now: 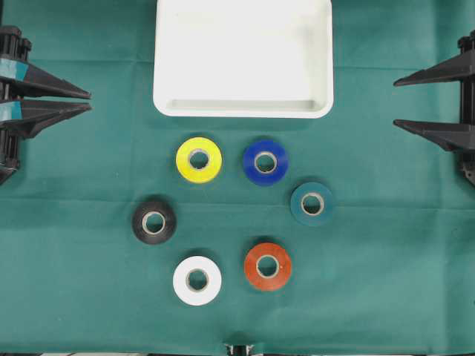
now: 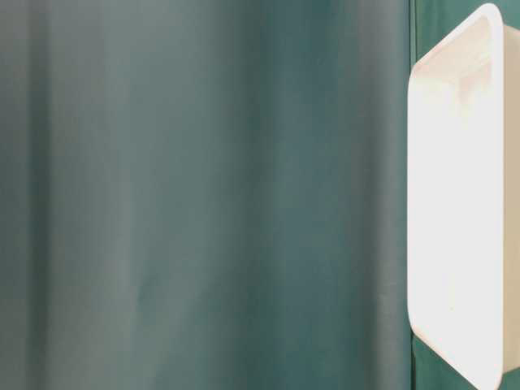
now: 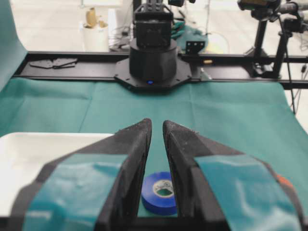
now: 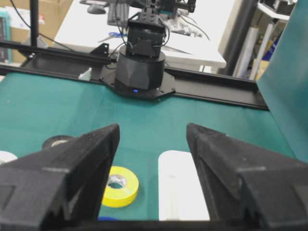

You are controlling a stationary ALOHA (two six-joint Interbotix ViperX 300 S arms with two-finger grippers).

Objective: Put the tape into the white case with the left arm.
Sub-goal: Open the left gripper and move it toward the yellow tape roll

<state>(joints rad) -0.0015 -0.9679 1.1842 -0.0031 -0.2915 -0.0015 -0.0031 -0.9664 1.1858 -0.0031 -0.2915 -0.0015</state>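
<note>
Several tape rolls lie flat on the green cloth: yellow (image 1: 198,159), blue (image 1: 265,162), teal (image 1: 312,203), black (image 1: 154,222), white (image 1: 197,279) and orange-red (image 1: 267,265). The white case (image 1: 243,59) sits empty at the back centre, just beyond the yellow and blue rolls. My left gripper (image 1: 89,101), with teal bands, hovers at the left edge, level with the case's front rim; its fingers stand nearly together with nothing held. In the left wrist view the blue roll (image 3: 159,192) shows behind the narrow slit. My right gripper (image 1: 395,104) hovers at the right edge, fingers wide apart and empty.
The green cloth (image 1: 74,282) covers the whole table. The right wrist view shows the yellow roll (image 4: 120,185) beside the case (image 4: 180,187), and the opposite arm's base (image 4: 139,72) beyond. The table-level view holds only cloth and the case (image 2: 455,203).
</note>
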